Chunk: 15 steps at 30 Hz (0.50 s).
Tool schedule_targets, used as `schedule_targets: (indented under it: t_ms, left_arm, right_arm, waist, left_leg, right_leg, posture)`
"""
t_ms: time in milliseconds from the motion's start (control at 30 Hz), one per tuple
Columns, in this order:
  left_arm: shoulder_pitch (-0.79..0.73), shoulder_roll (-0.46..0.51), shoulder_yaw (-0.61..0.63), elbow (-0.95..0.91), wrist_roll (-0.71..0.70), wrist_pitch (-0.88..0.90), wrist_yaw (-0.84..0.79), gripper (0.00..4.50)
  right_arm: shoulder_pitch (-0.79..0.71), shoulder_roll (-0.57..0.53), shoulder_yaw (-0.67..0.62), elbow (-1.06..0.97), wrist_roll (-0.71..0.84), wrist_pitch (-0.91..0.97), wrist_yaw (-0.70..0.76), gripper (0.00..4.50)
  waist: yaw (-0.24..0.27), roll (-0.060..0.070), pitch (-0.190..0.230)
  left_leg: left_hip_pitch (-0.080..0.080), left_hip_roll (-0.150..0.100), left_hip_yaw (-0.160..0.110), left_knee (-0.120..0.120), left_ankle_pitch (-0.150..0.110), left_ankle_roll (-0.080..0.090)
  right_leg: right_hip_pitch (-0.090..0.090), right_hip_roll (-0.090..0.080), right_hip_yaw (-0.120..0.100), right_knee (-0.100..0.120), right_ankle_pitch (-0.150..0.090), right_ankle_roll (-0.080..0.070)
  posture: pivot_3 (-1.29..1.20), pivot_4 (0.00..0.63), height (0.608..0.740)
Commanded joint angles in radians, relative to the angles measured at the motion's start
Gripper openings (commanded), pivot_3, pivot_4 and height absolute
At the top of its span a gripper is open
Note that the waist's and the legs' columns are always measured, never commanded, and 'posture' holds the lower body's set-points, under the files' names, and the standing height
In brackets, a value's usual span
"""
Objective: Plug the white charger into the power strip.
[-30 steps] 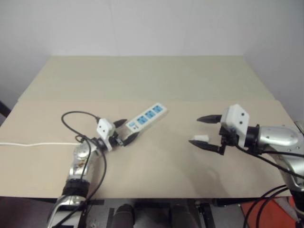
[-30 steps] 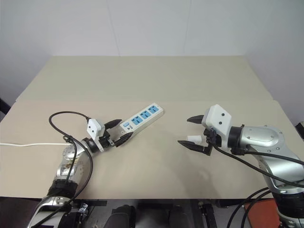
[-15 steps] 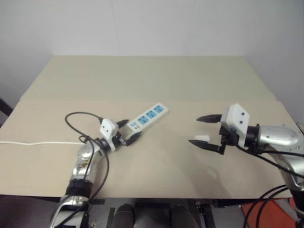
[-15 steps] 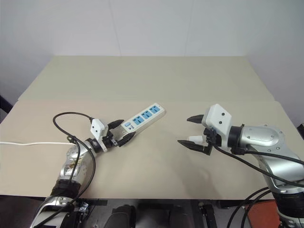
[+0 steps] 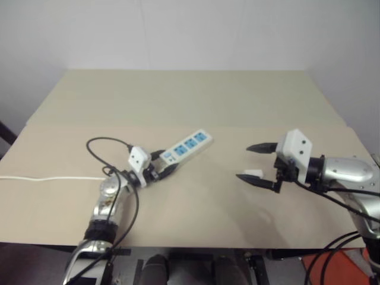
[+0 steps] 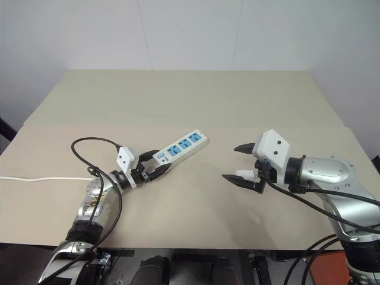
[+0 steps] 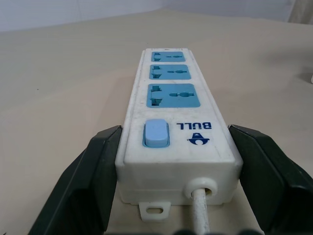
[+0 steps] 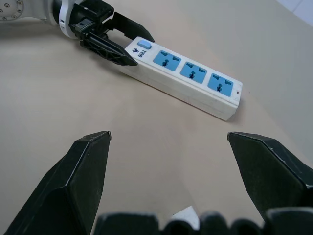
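Over on the left, a thin white cord [image 5: 47, 178] runs across the tan table [image 5: 196, 101] toward the left arm. A black cable [image 6: 89, 148] loops up beside that arm. The left gripper [image 6: 153, 172] has its two black fingers squeezed against the two long sides of the power strip [image 6: 180, 146], right at the end with the little blue switch [image 7: 156, 133]. In the left wrist view one finger [image 7: 93, 176] presses each side of the white bar, and the cord comes out of the strip's end between them.

The power strip lies flat on the table, slanting away from the left gripper toward the middle. Its three blue socket panels face up.

Further right there is a bare patch of table, and then the right gripper [image 6: 238, 162]. It hangs a little above the table, well apart from the strip, with its two black fingers spread wide. The white charger [image 6: 244, 174] sits at the lower finger, close to the palm. I cannot tell if the fingers really hold it.
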Motion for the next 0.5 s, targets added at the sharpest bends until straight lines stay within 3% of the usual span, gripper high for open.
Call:
schedule_targets:
  t_ms: [33, 333, 500]
  left_arm:
    - [-0.006, -0.003, -0.015, -0.006, 0.004, 0.003, -0.011, 3.21]
    - [0.058, 0.094, -0.023, -0.156, -0.182, 0.139, -0.35, 3.21]
    - [0.044, 0.163, -0.087, -0.131, -0.117, 0.062, -0.496, 3.21]
  right_arm:
    - [-0.006, -0.013, -0.026, -0.017, 0.001, 0.005, -0.01, 4.5]
    - [-0.023, -0.032, -0.019, -0.023, -0.009, 0.019, -0.016, 4.5]
    - [-0.078, -0.114, 0.033, -0.031, -0.023, 0.105, 0.025, 4.5]
  waist:
    - [0.0, 0.0, 0.0]
    - [-0.004, 0.0, 0.0]
    - [-0.003, 0.0, 0.0]
  left_leg:
    - [0.0, 0.0, 0.0, 0.0, 0.0, 0.0]
    - [0.0, 0.0, 0.0, 0.0, 0.0, 0.0]
    - [0.0, 0.0, 0.0, 0.0, 0.0, -0.001]
  right_leg:
    - [0.0, 0.0, 0.0, 0.0, 0.0, 0.0]
    - [0.0, 0.0, 0.0, 0.0, 0.0, 0.0]
    - [0.0, 0.0, 0.0, 0.0, 0.0, 0.0]
  posture:
    - [0.0, 0.15, 0.74]
    - [0.0, 0.15, 0.74]
    - [0.0, 0.15, 0.74]
